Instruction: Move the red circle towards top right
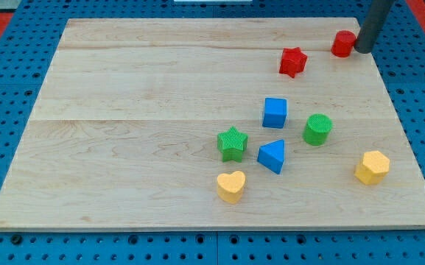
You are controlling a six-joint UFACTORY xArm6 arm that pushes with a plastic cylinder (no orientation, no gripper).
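Eight blocks lie on the wooden desk [138, 96]: the red circle [342, 43] sits near the view's top right corner, with my tip [363, 50] touching its right side, and a red star [292, 62] lies just to its lower left. Lower down cluster a blue cube [275, 112], a green cylinder [317, 129], a green star [232, 143], a blue triangle [272, 156], a yellow heart [231, 186] and, toward the view's right edge, a yellow hexagon [373, 167]. No jawed end effector shows, only the dark rod, so no opening or closing can be told.
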